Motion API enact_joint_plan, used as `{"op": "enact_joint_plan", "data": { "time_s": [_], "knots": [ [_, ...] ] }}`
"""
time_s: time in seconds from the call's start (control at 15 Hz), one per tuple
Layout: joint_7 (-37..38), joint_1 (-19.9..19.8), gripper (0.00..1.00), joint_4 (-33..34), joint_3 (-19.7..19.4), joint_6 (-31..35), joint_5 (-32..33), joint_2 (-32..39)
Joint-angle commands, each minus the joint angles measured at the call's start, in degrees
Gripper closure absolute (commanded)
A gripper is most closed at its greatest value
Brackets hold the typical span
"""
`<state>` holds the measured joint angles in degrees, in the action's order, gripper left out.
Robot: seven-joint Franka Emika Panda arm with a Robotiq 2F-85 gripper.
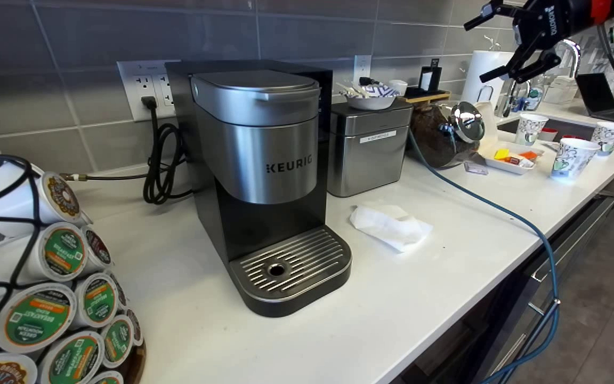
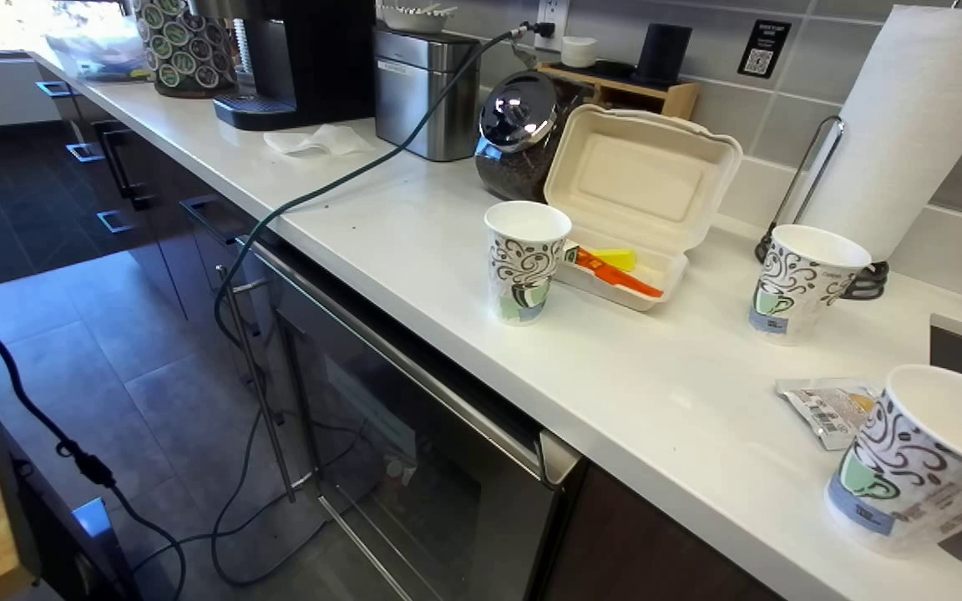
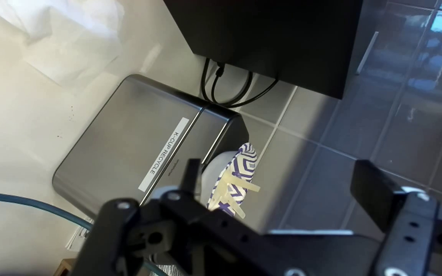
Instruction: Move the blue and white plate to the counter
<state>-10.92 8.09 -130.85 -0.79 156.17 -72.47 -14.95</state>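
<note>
Your black two-fingered gripper (image 3: 278,181) is spread and empty; the shallow round white-and-blue plate (image 1: 372,102) sits atop the boxy grey metal bin (image 1: 373,160). You seemingly have everything left: grasping, lifting, and lowering it onto the smooth off-white bench (image 1: 376,304).

Through the wrist view I am finding the gripper (image 3: 282,188) standing with its fingers (image 3: 376,193) wide apart. The blue and white plate (image 3: 248,155), partly hidden by the gripper, is sitting on top of a metal bin (image 3: 121,130) and bearing pale sticks (image 3: 245,183). The bin's label (image 3: 163,154) is reading "K-CUP RECYCLE". I am noting crumpled white paper (image 3: 71,38) lying on the counter (image 3: 14,153), a blue cord (image 3: 29,202) running past the bin, and black cables (image 3: 225,103) looping beside a black box (image 3: 271,42).
</note>
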Motion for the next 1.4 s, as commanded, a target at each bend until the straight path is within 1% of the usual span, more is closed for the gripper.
{"op": "enact_joint_plan", "data": {
  "time_s": [0.0, 0.13, 0.2, 0.47, 0.6, 0.87, 0.93, 1.07, 1.2, 1.27, 1.33],
  "knots": [
    [0.00, 0.00, 0.00, 0.00, 0.00, 0.00, 0.00, 0.00],
    [0.00, 0.00, 0.00, 0.00, 0.00, 0.00, 0.00, 0.00],
    [-1.33, 0.37, 0.00, 0.44, -0.40, -0.46, -1.92, 0.39],
    [-2.21, 0.56, 0.00, 1.81, 0.04, 2.10, -3.80, 2.85],
    [-3.91, 1.10, 0.00, 3.78, 0.21, 3.61, -7.37, 4.77],
    [-6.83, 2.15, 0.00, 10.95, 1.71, 11.97, -16.19, 12.00],
    [-7.25, 2.30, 0.00, 12.56, 1.88, 13.03, -17.75, 13.57],
    [-7.07, 2.37, 0.00, 15.14, 2.27, 14.81, -18.55, 16.78],
    [-5.67, 2.27, 0.00, 17.38, 2.46, 16.35, -17.68, 19.44],
    [-3.56, 2.38, 0.00, 17.32, 2.57, 16.50, -15.51, 19.70],
    [-5.37, 2.00, 0.00, 15.01, 2.26, 14.43, -15.98, 17.30]
  ]
}}
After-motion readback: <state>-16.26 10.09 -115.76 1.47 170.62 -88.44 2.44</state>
